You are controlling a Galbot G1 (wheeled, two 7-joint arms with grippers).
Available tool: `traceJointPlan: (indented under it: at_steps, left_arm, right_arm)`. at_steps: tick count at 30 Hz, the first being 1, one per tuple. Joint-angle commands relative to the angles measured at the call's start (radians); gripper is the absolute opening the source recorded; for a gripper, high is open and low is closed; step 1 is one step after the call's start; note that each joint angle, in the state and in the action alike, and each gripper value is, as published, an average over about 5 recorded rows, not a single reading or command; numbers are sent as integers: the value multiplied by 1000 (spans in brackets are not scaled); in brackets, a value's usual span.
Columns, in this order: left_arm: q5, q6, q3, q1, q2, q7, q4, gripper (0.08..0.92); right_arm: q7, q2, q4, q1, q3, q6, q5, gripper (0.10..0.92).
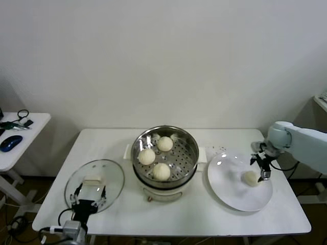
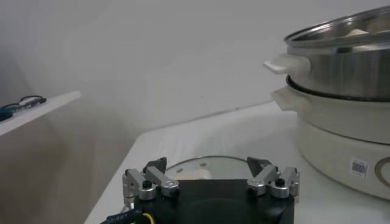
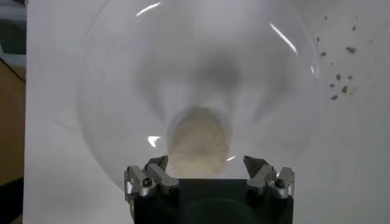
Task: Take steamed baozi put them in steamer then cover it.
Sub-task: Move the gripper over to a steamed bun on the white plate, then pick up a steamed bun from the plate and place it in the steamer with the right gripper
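Three baozi point(image 1: 161, 171) lie in the steel steamer point(image 1: 190, 148) on its white pot base at the table's middle. A fourth baozi point(image 1: 250, 177) lies on the white plate point(image 1: 230, 191) to the right. My right gripper point(image 1: 261, 168) is open and hangs just above this baozi, its jaws either side of it; in the right wrist view the baozi point(image 3: 198, 140) sits between the open fingertips point(image 3: 157, 164). The glass cover point(image 1: 112, 176) with its cream handle point(image 1: 93, 179) lies flat on the table at the left. My left gripper point(image 1: 89, 196) is open, raised above the cover's near edge.
The steamer point(image 2: 341, 61) stands close to the cover in the left wrist view. Small crumbs point(image 3: 341, 85) lie on the table beyond the plate. A side table point(image 1: 20, 138) with a blue mouse point(image 1: 10, 143) stands at the far left.
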Motion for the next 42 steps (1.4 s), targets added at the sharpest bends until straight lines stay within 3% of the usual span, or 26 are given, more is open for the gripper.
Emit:
traceJointPlan:
  at_steps: [1,9,19,23,28,34,42]
  left_arm:
    - [8,0,6,2,-5,0,-2,823]
    - [10,0,8,3,-4,-1,-5,823]
    - [9,1,10,-2,-3,-2,-6,823]
    - [9,1,12,-3,-1,-2,-6,823]
    - [9,2,13,-7,2,-2,-7,823]
    - [9,8,17,-13,6,0,-13,823]
    - [2,13,18,-22,7,0,-23,823]
  right_arm:
    - [14,-4,-41,-104,93,-17,-30,823]
    - [28,-7,-24,-128,128,-19,-30,821]
    - [21,-19,29,-73,106,-19,1,692]
    - [4,-21,75,35,43,-13,52,680]
    - [-10,20,145,330,-144,1,216,679]
    - [-20,172,226,650,-283,-22,449,679]
    - [67,380,382,714,-221,-132,619,679]
